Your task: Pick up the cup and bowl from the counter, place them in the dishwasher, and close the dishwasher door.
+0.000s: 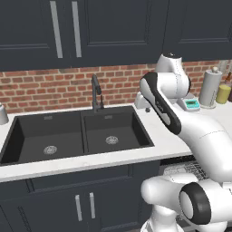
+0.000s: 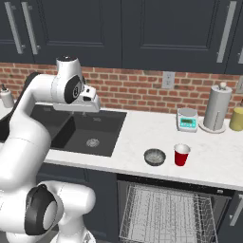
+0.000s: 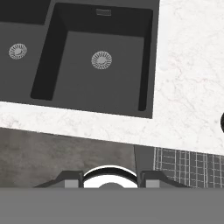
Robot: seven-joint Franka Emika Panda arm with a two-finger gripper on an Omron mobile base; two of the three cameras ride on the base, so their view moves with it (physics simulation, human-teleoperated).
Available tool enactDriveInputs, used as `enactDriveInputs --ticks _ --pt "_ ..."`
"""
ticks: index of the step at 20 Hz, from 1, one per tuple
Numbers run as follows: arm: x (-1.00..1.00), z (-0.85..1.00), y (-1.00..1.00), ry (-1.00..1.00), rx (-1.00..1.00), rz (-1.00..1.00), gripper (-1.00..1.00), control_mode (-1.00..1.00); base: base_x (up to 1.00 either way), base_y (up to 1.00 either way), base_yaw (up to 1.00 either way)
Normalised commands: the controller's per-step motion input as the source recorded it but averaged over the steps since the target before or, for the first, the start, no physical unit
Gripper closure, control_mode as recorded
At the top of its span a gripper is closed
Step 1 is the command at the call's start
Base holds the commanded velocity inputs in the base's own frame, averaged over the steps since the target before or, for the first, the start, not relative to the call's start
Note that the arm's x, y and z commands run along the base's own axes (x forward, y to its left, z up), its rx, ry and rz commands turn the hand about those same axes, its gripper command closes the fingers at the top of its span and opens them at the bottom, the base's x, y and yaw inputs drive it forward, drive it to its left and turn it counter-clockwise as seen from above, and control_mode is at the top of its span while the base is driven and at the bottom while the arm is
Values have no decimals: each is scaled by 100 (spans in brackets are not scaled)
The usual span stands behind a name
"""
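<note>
The red cup (image 2: 181, 155) stands upright on the white counter (image 2: 142, 130), right of the sink. The grey bowl (image 2: 154, 156) sits just left of it, close but apart; its dark edge (image 3: 222, 122) shows in the hand view. Below them the dishwasher (image 2: 166, 209) stands open with its wire rack (image 3: 188, 164) slid out and bare. The dishwasher door is out of view. My gripper (image 3: 110, 181) hangs high over the sink's right basin, left of the bowl, pointing down. It is open, fingertips (image 3: 72, 179) apart, nothing between them. The hand (image 2: 92, 104) (image 1: 142, 102) shows in both base views.
A black double sink (image 1: 81, 133) with a dark faucet (image 1: 95, 93) lies under the hand. At the back right stand a white scale (image 2: 187, 119), a paper towel roll (image 2: 216, 108) and a yellowish jar (image 2: 236, 118). Dark cabinets hang overhead.
</note>
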Motion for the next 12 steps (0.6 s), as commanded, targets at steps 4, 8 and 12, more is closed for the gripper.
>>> enactDriveInputs --ticks 4,8,12 --pt "0 0 0 0 0 0 -100 100 0 0 0" --pt "0 0 0 0 0 0 -100 100 0 0 0" --pt "0 0 0 0 0 0 -100 100 0 0 0"
